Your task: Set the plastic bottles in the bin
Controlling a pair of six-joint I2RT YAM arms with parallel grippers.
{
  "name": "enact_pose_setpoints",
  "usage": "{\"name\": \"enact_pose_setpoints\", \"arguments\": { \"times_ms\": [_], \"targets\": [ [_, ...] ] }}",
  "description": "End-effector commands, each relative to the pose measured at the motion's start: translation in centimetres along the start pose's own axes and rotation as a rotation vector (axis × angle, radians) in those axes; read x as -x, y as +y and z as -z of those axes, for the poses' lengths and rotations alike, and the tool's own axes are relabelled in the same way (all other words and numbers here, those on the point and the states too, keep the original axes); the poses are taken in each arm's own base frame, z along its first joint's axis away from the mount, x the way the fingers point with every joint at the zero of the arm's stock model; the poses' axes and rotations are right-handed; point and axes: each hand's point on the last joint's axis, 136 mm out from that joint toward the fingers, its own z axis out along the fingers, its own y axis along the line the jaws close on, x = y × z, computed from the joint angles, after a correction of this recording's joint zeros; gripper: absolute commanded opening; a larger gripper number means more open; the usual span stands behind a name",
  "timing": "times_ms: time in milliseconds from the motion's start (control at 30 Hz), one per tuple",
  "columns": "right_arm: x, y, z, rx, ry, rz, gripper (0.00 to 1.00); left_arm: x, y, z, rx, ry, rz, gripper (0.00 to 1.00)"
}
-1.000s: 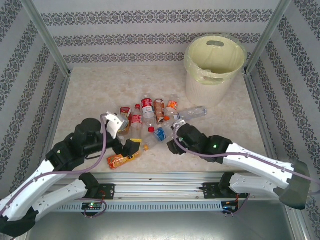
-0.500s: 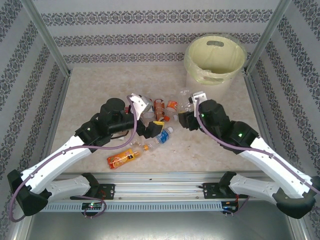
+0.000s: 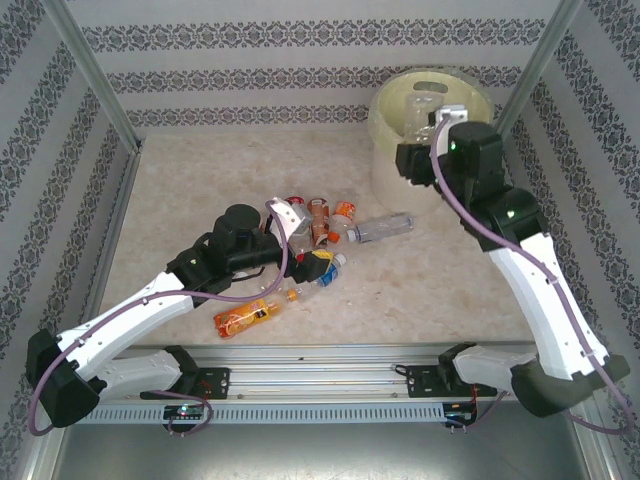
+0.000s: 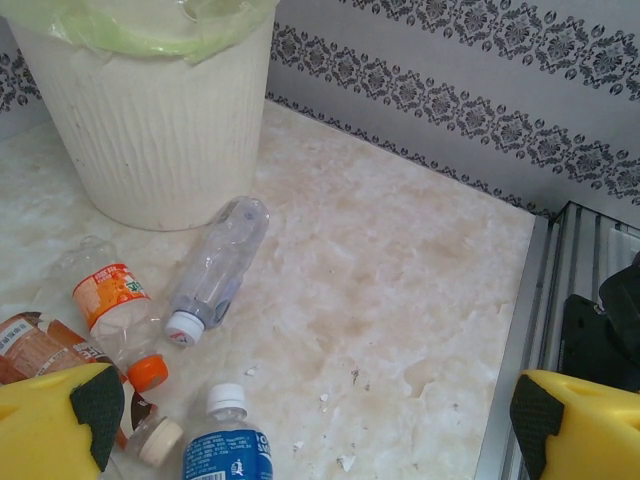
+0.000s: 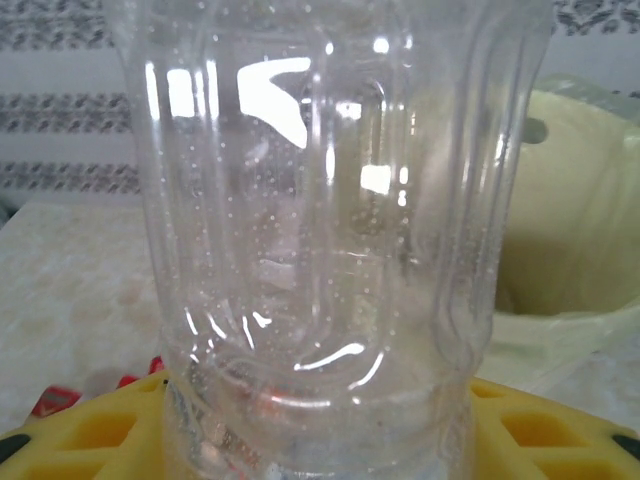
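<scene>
Marble table (image 3: 200, 180): right gripper (image 3: 416, 150) holds clear bottle (image 5: 320, 200) near bin (image 3: 392, 180)

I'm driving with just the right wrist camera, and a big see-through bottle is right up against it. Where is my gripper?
Observer: On the top camera, the right gripper holds that clear bottle up high at the bin, by its near rim.
Operator: What's my other arm doing?
Observer: The left gripper is well above the bottles in the middle of the table, jaws wide open, holding nothing.
Operator: Which bottle is closest to the bin?
Observer: An unlabelled bottle, lying on its side near the bin's base.
</scene>
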Motion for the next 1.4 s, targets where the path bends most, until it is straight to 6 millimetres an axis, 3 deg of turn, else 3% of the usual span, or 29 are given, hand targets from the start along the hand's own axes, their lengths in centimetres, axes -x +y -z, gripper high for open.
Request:
{"name": "enact_pose_setpoints", "arguments": {
  "times_ms": [0, 100, 333, 667, 967, 1367],
  "targets": [
    [1.8, -1.3, -1.6, 0.004, -0.005, -0.036, 0.54, 2.7, -0.3, 0.8, 0.006, -0.068, -0.037, 1.0],
    [3.1, -3.3, -3.8, -0.039, -0.005, -0.069, 0.54, 2.6, 0.0, 1.0, 0.024, -0.117, -0.012, 1.0],
    [4.7, -5.3, -7.4, -0.061, -0.002, -0.112, 0.54, 2.9, 2.0, 2.0, 0.128, -0.332, 0.031, 1.0],
    [4.7, -7.9, -12.6, -0.109, 0.064, -0.14, 0.54, 1.6, -0.8, 0.3, -0.072, -0.354, 0.04, 1.0],
    [2.5, -10.4, -16.6, -0.128, 0.175, -0.187, 0.54, 1.0, -0.9, 0.1, -0.073, -0.346, 0.025, 1.0],
    [-2.2, -11.9, -19.5, -0.156, 0.341, -0.225, 0.55, 0.4, -1.1, -0.4, -0.088, -0.287, -0.001, 1.0]
  ]
}}
